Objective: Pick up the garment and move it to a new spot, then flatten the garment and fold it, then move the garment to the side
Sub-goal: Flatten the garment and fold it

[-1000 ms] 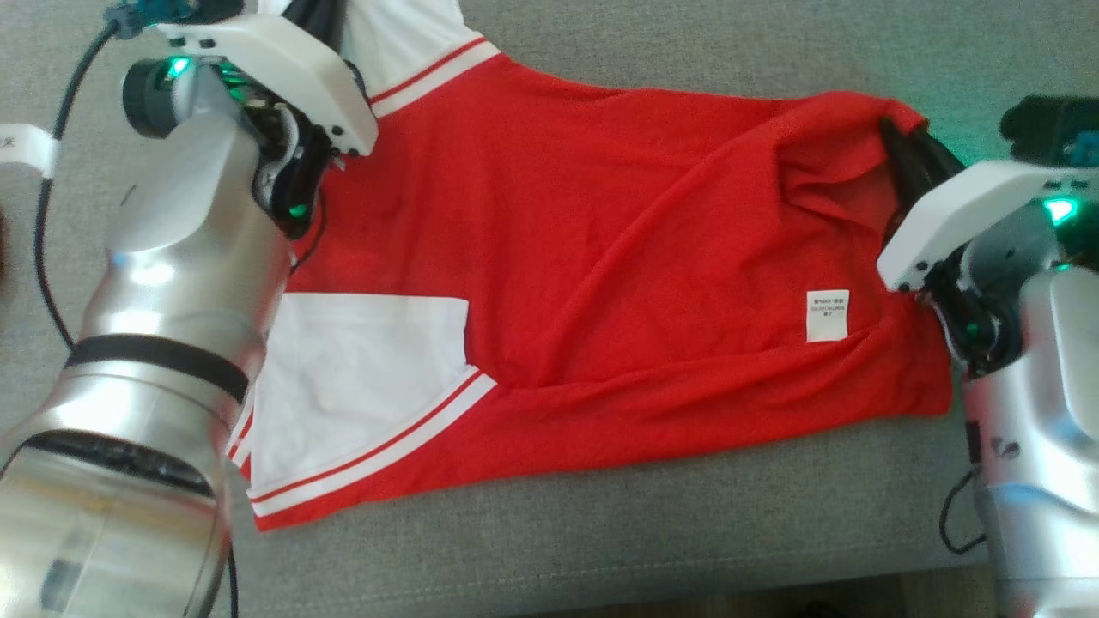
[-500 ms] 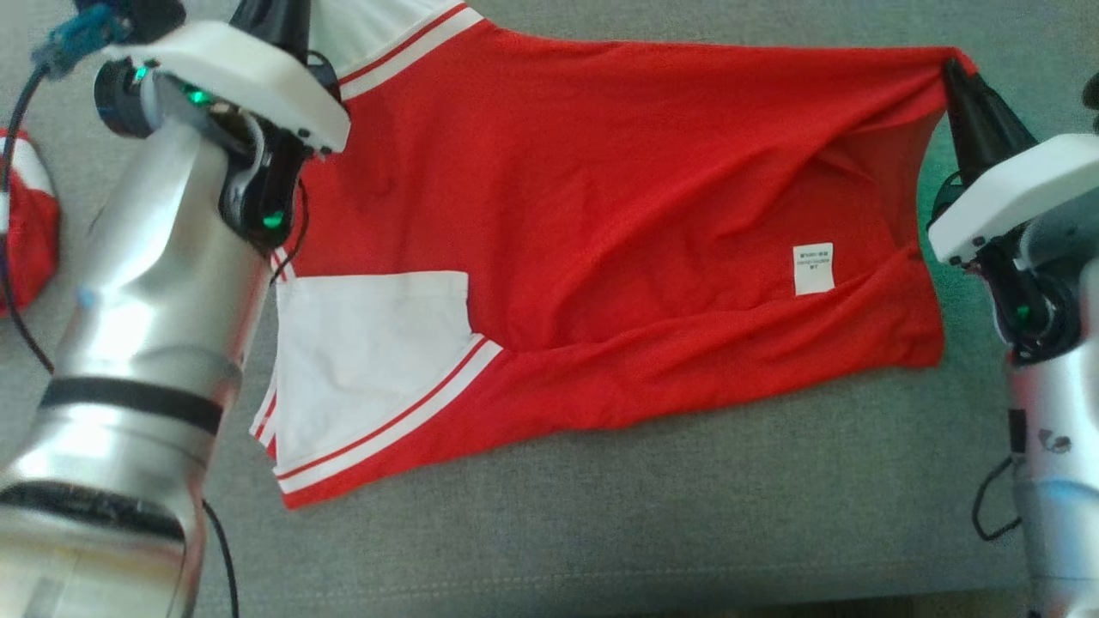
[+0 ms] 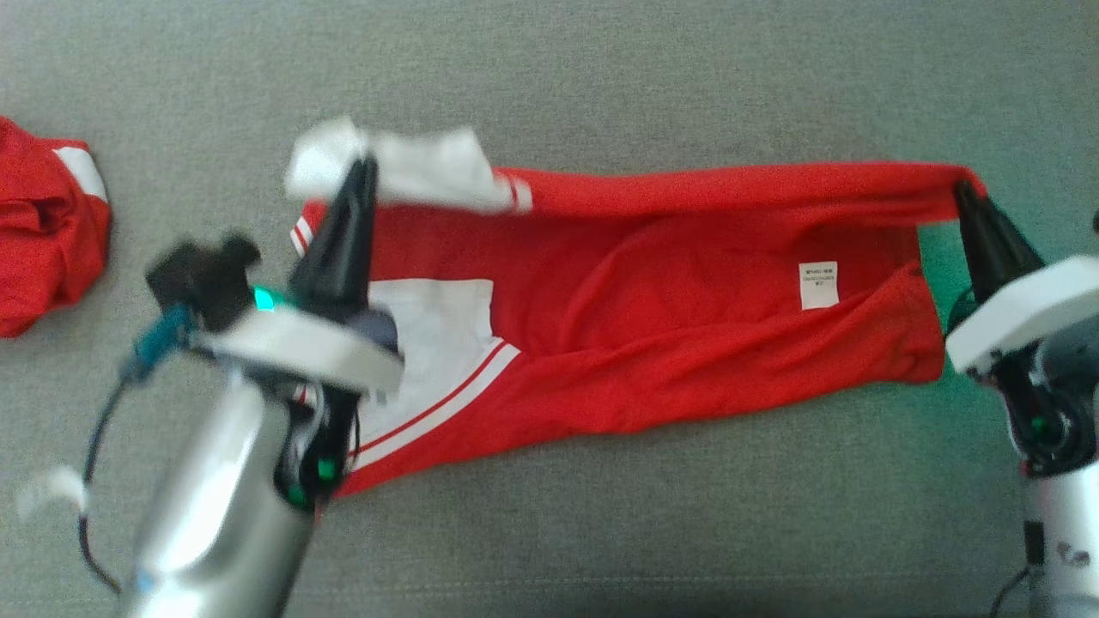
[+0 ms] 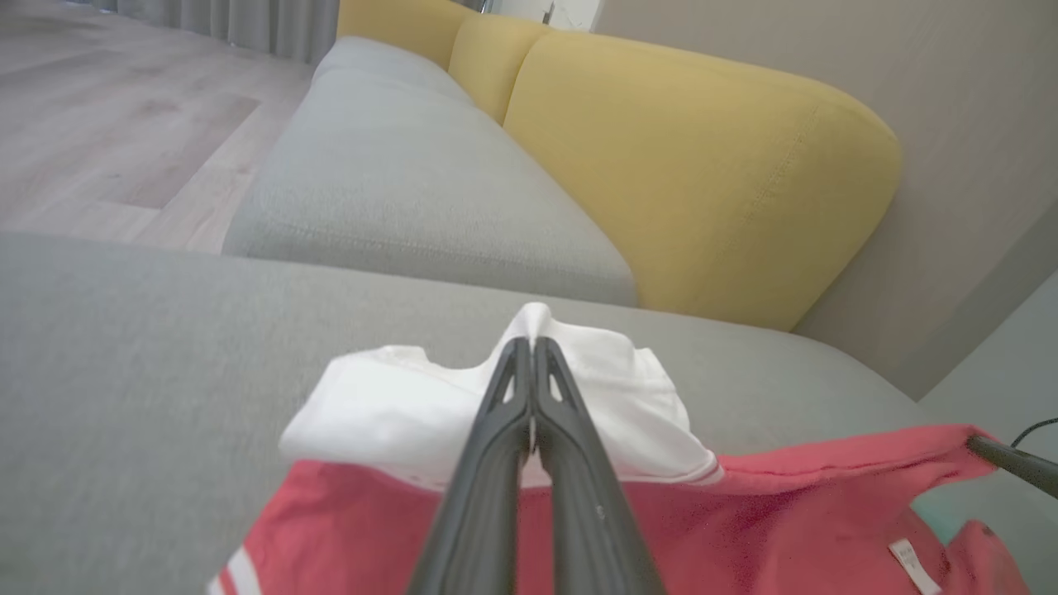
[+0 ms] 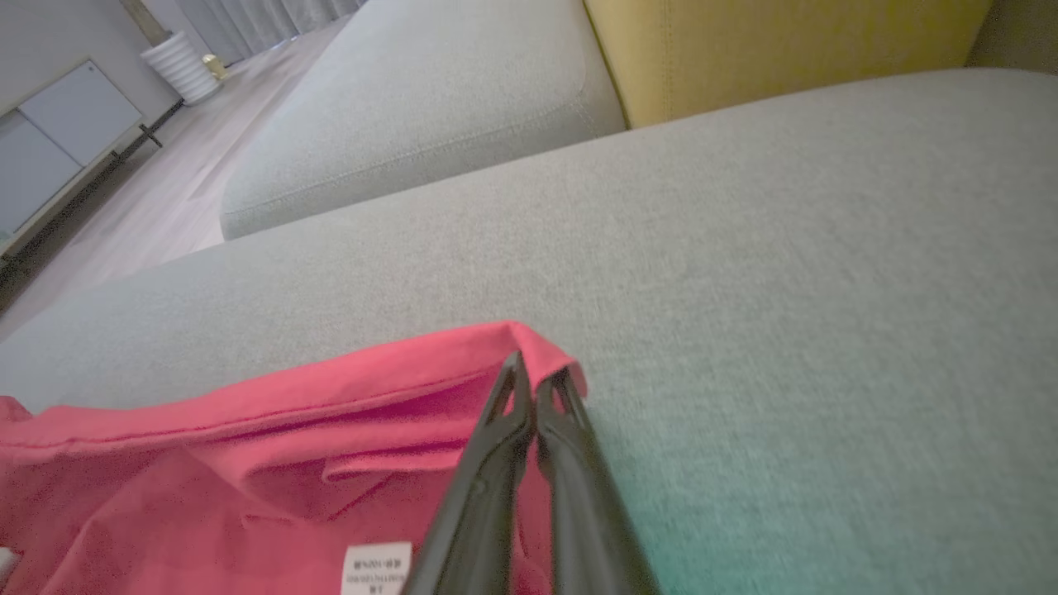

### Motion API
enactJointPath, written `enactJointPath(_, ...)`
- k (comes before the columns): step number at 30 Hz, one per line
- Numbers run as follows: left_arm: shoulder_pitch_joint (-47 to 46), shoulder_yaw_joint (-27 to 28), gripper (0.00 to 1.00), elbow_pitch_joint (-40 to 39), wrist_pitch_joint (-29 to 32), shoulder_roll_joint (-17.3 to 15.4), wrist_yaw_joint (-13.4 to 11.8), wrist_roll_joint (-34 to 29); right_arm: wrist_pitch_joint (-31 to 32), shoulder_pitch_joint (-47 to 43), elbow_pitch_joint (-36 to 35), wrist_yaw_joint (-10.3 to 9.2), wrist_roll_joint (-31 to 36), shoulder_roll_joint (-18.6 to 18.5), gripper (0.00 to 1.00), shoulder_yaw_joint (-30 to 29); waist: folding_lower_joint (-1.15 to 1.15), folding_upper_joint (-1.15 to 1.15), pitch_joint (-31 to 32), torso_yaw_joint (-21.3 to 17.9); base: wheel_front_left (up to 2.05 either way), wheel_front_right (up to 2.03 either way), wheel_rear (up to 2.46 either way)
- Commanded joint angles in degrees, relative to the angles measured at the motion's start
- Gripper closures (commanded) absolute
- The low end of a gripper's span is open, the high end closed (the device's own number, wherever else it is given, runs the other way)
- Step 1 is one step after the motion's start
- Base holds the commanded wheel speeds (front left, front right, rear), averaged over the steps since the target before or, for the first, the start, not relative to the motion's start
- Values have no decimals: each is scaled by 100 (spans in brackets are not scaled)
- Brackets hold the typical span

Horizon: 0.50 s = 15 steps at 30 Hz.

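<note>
The garment (image 3: 670, 318) is a red shirt with white sleeves and red-striped cuffs, stretched across the grey sofa cushion (image 3: 601, 86). My left gripper (image 3: 367, 165) is shut on the white sleeve (image 3: 412, 172), lifting that end; the left wrist view shows the same pinch on the sleeve (image 4: 397, 405) by the left gripper (image 4: 531, 343). At the far right my right gripper (image 3: 960, 185) is shut on the red hem corner, seen too in the right wrist view (image 5: 537, 376) with the fabric (image 5: 248, 430) folded over. A white label (image 3: 818, 284) faces up.
Another red and white garment (image 3: 43, 232) lies bunched at the cushion's left edge. A yellow sofa back (image 4: 678, 165) and a second grey cushion (image 4: 397, 182) stand beyond, with wooden floor (image 4: 99, 124) to the side.
Both grippers have drawn the garment's far edge toward me, starting to fold it toward the middle. The right gripper has closed on the hem. The head camera has shifted, bringing the bunched garment further into view.
</note>
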State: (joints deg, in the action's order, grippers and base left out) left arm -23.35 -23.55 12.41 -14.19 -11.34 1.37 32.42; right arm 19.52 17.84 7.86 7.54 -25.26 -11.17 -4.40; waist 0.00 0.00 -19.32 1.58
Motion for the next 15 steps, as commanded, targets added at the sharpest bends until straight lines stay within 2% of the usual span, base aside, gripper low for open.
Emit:
enactJointPath(1, 11, 192, 100, -330, -13, -215, -69, -10, 31, -12, -248, -5, 11, -9, 100, 52, 0, 0, 17, 2, 0, 0, 0)
enactJointPath(8, 1238, 167, 100, -1180, 337, -238, -516, 246, 26, -414, -360, -5, 81, 106, 100, -36, 0, 0, 117, 25, 0, 0, 0)
enactJointPath(15, 1815, 68, 100, -1052, 541, -144, -644, 502, 83, -796, -355, -5, 212, 188, 100, -97, 0, 0, 242, 43, 0, 0, 0)
